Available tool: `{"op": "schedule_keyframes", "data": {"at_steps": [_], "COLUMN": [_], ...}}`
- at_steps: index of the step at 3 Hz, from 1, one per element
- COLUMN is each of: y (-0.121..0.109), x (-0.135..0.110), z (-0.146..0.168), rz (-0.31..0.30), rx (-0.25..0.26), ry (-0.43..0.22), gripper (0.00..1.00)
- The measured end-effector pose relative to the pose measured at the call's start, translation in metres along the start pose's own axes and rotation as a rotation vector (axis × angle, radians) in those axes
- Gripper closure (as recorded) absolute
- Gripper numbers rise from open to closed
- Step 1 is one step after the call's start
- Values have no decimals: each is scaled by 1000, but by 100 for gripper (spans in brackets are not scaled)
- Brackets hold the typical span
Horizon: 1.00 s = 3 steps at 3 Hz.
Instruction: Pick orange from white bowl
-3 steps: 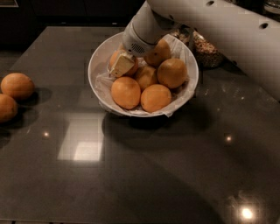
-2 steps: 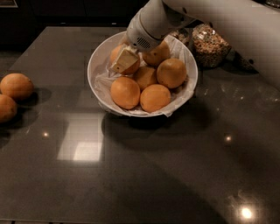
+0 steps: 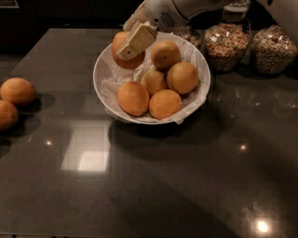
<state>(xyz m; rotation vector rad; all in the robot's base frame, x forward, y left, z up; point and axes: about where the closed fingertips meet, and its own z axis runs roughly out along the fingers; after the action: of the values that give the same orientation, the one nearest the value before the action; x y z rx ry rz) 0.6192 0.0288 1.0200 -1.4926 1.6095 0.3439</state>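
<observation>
gripper [image 3: 134, 42]: clamped on orange [image 3: 121, 46], at far-left rim of white bowl [image 3: 103, 76]
white bowl: paper-lined, five oranges [image 3: 153, 88] inside
jars [image 3: 226, 44]: grain, far right
table [image 3: 177, 186]: two loose oranges [image 3: 17, 91] at left

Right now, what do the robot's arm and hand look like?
The arm is smooth, rounded and white, with a grey slotted patch near the wrist. Its gripper, above the back-left rim of the white bowl, shows one flat, blocky, cream-coloured finger and is shut on an orange. No cables or writing show.
</observation>
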Motion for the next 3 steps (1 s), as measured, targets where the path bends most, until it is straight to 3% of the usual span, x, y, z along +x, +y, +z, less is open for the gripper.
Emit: {"op": "schedule_keyframes", "data": {"at_steps": [1,2,3], "y": [-2,7,7], "x": [-4,13,13], "z": [-29,-57,-57], "rz": [-14,13,13], "rx": [29,57,57], "ry": [13,56,56], "gripper": [100,100,100]}}
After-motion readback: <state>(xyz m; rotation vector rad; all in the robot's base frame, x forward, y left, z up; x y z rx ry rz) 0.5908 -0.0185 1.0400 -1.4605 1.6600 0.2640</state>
